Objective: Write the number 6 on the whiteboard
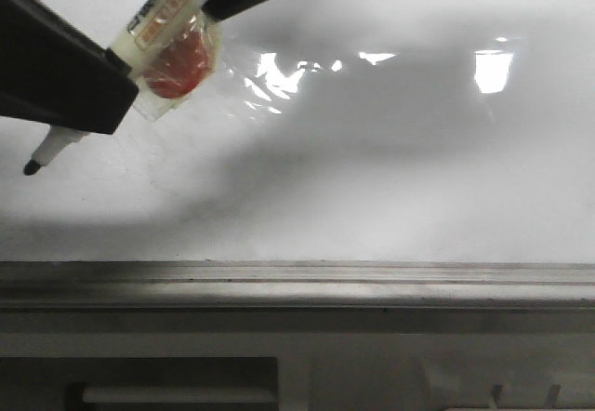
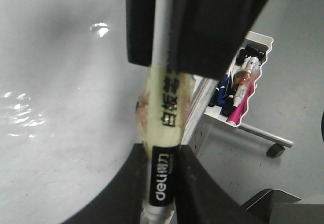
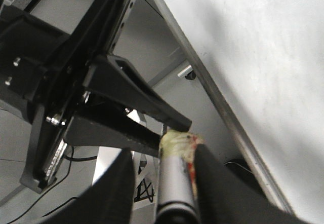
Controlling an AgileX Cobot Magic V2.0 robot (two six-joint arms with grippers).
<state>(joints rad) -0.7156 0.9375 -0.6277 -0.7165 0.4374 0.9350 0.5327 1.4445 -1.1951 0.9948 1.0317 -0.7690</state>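
**Risk: marker slip or twist before the first stroke**

- The left gripper is seen clamped on the marker, its fingers tight against the barrel.
- The right gripper straddles the same barrel farther from the tip. A gap shows beside one finger, so whether it grips cannot be told.
- Crumpled clear tape with a red patch is wrapped round the barrel between the two grippers. It is judged a poor, slippery surface to hold.
- The marker tip is uncapped and points down-left over the whiteboard. Contact cannot be confirmed.
- No number 6 is seen; the board bears only glare and shadow.
- If one gripper pulls while the other holds, the marker may be tilted or dragged, leaving a stray mark or a lifted tip.
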